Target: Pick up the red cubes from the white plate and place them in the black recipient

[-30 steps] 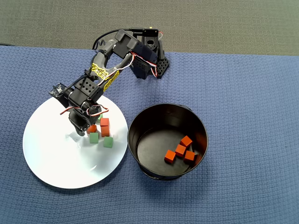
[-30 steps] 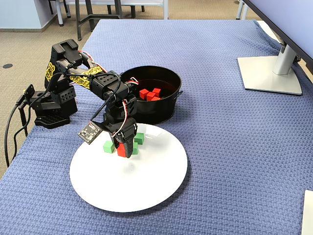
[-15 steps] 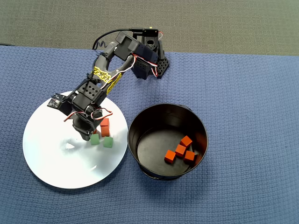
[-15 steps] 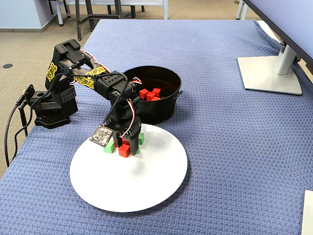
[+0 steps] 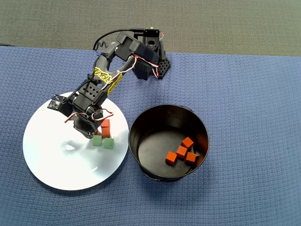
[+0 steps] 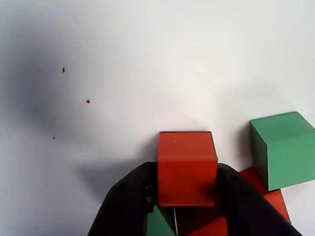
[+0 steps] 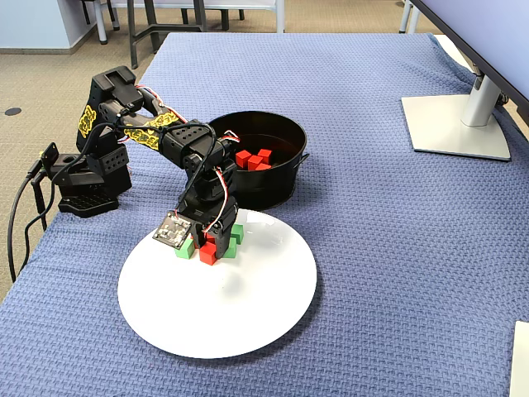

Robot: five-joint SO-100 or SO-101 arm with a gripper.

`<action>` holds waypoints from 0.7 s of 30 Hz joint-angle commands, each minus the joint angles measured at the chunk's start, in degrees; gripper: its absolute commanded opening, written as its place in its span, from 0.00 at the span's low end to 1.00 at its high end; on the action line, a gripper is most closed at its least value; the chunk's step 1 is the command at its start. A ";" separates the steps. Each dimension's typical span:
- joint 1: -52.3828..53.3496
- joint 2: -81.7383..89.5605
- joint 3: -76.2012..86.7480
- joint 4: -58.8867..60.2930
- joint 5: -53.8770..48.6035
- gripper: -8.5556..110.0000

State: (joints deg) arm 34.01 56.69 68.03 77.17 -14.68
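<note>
In the wrist view my gripper [image 6: 186, 171] is shut on one red cube [image 6: 187, 150]; its black fingers [image 6: 129, 201] press both sides of the cube. Below and beside it lie another red cube [image 6: 268, 194] and a green cube [image 6: 285, 147] on the white plate [image 6: 123, 73]. From overhead the gripper [image 5: 95, 128] is over the plate [image 5: 61, 160], beside two red cubes [image 5: 106, 124] and two green cubes [image 5: 97, 140]. The black recipient [image 5: 141, 122] stands right of the plate and holds several red cubes [image 5: 182, 151]. In the fixed view the gripper [image 7: 207, 246] is low over the plate [image 7: 248, 314].
The arm's base [image 5: 151, 59] stands at the back edge of the blue cloth [image 5: 254, 103]. A monitor stand [image 7: 459, 124] sits at the far right in the fixed view. A corner of a white object [image 7: 521, 356] shows at the bottom right.
</note>
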 commanded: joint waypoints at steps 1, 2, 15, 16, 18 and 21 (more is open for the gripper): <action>1.49 8.35 -0.09 0.79 1.05 0.07; 2.20 10.81 -0.09 1.85 0.79 0.07; -6.94 37.53 -7.29 8.79 2.64 0.07; -9.14 38.94 -6.33 7.65 3.25 0.07; -13.97 40.43 -4.39 4.83 4.75 0.07; -22.24 39.64 -2.81 2.55 5.62 0.07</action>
State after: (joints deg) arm 20.83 93.08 64.86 83.06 -10.90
